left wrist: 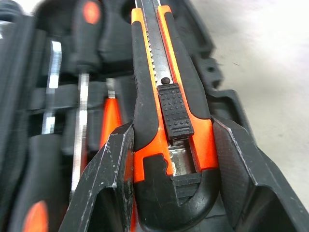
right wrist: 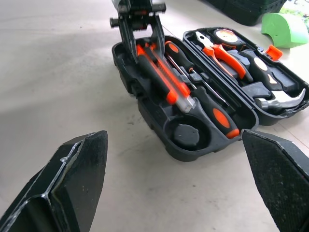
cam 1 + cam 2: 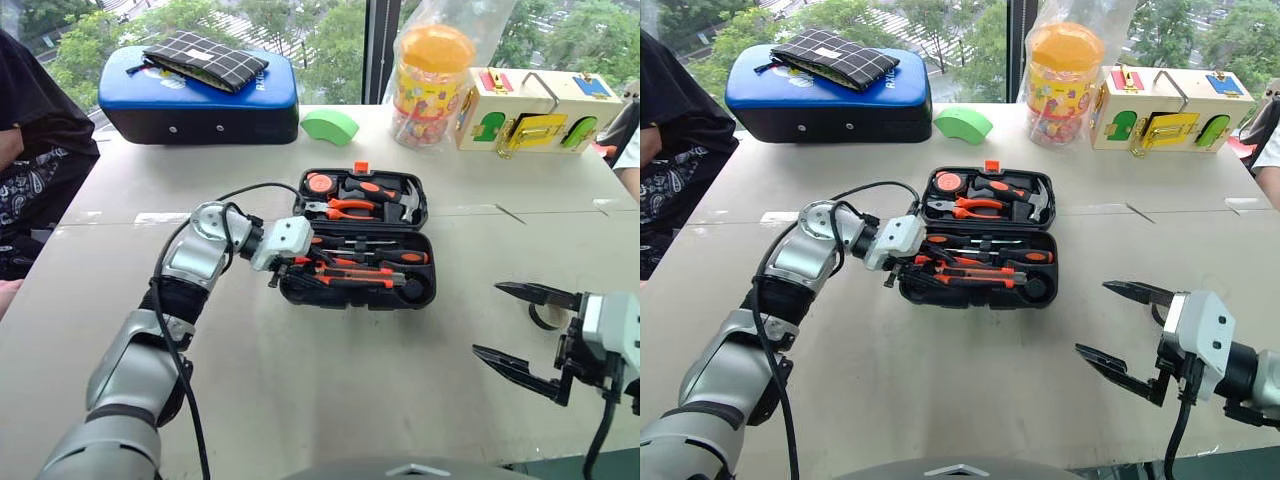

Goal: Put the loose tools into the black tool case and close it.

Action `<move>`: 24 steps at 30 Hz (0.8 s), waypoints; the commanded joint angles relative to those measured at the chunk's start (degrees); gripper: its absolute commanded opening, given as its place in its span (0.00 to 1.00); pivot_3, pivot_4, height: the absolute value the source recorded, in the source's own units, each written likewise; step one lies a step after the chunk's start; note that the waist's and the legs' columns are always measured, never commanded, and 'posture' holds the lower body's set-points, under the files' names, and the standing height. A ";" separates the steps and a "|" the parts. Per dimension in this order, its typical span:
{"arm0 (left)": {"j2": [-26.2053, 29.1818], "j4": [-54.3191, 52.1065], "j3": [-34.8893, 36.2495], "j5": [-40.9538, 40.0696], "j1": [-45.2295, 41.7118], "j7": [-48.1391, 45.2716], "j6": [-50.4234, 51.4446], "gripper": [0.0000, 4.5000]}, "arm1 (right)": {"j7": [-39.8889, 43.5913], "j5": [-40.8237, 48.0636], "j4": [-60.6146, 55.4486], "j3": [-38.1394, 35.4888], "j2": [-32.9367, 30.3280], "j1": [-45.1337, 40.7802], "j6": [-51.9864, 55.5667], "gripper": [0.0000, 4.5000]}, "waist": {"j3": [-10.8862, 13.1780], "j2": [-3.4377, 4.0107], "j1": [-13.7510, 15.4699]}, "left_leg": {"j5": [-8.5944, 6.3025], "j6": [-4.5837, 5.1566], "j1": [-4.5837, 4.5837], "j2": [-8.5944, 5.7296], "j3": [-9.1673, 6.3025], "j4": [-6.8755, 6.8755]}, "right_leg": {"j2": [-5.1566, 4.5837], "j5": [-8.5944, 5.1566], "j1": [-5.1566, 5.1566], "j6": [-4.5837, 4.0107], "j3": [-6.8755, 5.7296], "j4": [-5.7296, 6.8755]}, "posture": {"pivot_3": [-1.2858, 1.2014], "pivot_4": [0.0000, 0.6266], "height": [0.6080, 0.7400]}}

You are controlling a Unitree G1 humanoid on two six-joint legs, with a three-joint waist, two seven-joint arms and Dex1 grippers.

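1. Black-and-orange, the utility knife (image 1: 169, 111) sits between the two fingers of your left gripper (image 3: 281, 270), which are closed about halfway onto its butt end. The blade end reaches out over the near half of the black tool case (image 3: 400, 295).

2. That case lies open in the middle of the table (image 3: 300, 400), lid half away from you, orange latch (image 3: 361, 167) on the far rim.

3. Your right gripper (image 3: 1125, 335) hangs off to the right of the case, jaws spread wide and empty.

4. Risk: the knife looks to lie across its slot at a slight slant. Let go now and it could ride up on the slot's ridge, so that the lid would not shut flat.

5. Risk: the left fingers are down among the tools. Pull out carelessly and you could drag a screwdriver out of its slot.

6. Risk: closing with one gripper could make the light case slide on the smooth top; I'd steady it with the other.

7. Count, near half: two long-shafted screwdrivers (image 2: 212, 108), one small orange screwdriver (image 1: 111, 116), one knife.

8. Count, lid half: one pair of pliers (image 3: 345, 208), one hammer (image 3: 385, 195), one round orange-faced item (image 3: 320, 182).

9. I see a roll of tape loose on the table.
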 commanded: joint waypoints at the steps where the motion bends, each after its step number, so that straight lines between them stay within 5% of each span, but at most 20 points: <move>1: 1.78 -3.86 0.07 1.82 -0.38 0.48 3.02 0.37 | -1.08 0.31 -2.34 -2.88 0.64 1.09 -0.33 1.00 | 0.01 -0.03 0.08 | 0.00 0.00 0.00 0.00 -0.01 0.03 | 0.00 0.00 0.00 -0.01 0.00 0.00 | 0.52 0.24 1.00; 8: 3.49 -7.91 0.68 2.37 1.83 1.59 6.56 0.37 | -1.58 0.03 -1.64 -1.43 0.37 0.00 -0.69 1.00 | 0.00 -0.04 0.24 | 0.00 0.01 -0.01 0.00 -0.02 0.09 | -0.01 -0.01 0.03 -0.01 0.01 0.00 | 0.52 0.24 1.00; 9: 3.50 -8.03 0.70 2.12 1.88 1.29 6.83 0.60 | -1.39 0.01 -1.23 -1.26 0.14 -0.43 -0.77 1.00 | 0.01 -0.04 0.23 | 0.00 0.01 -0.01 0.00 -0.03 0.09 | -0.01 -0.01 0.03 -0.01 0.01 0.01 | 0.52 0.24 1.00; 10: 3.22 -8.28 1.26 1.58 1.89 1.74 7.30 0.62 | -1.21 0.05 -0.89 -1.14 -0.07 -0.95 -0.68 1.00 | 0.01 -0.04 0.23 | 0.00 0.01 -0.01 0.00 -0.03 0.11 | -0.01 -0.01 0.03 -0.01 0.00 0.01 | 0.52 0.24 1.00; 11: 2.85 -8.44 1.97 0.97 1.82 2.39 7.70 0.77 | -1.09 0.09 -0.68 -1.11 -0.21 -1.33 -0.58 1.00 | 0.01 -0.04 0.23 | 0.00 0.01 -0.01 0.00 -0.03 0.11 | -0.01 -0.01 0.03 -0.01 0.00 0.02 | 0.52 0.24 1.00; 13: 2.04 -8.96 5.79 -3.74 1.38 3.31 12.20 0.91 | -0.70 0.24 -0.31 -1.30 -0.47 -1.79 -0.49 1.00 | 0.01 -0.05 0.28 | 0.00 0.01 -0.01 0.00 -0.03 0.11 | -0.01 -0.01 0.03 -0.01 0.00 0.02 | 0.52 0.24 1.00; 15: 2.17 -9.98 9.18 -8.71 0.49 3.95 21.98 0.91 | -0.35 0.16 0.03 -1.26 -0.58 -2.01 -0.52 1.00 | 0.02 -0.06 0.20 | 0.00 0.01 -0.03 0.00 -0.07 0.12 | 0.00 0.00 0.03 0.00 -0.05 0.03 | 0.52 0.24 1.00; 17: 2.19 -10.76 10.59 -10.57 0.54 4.70 26.42 0.80 | -0.28 -0.04 0.25 -0.85 -0.59 -2.44 -0.49 1.00 | 0.02 -0.06 0.10 | 0.01 0.01 -0.03 0.01 -0.07 0.14 | 0.00 0.00 0.03 0.01 -0.07 0.04 | 0.52 0.24 1.00; 24: 0.72 -19.57 10.45 -11.67 5.93 9.68 31.88 0.07 | -0.66 -0.37 0.62 0.34 -0.72 -3.81 -0.22 1.00 | 0.02 -0.06 0.28 | 0.04 -0.04 -0.03 0.00 -0.07 0.25 | 0.02 0.03 0.10 0.07 -0.08 0.07 | 0.52 0.24 1.00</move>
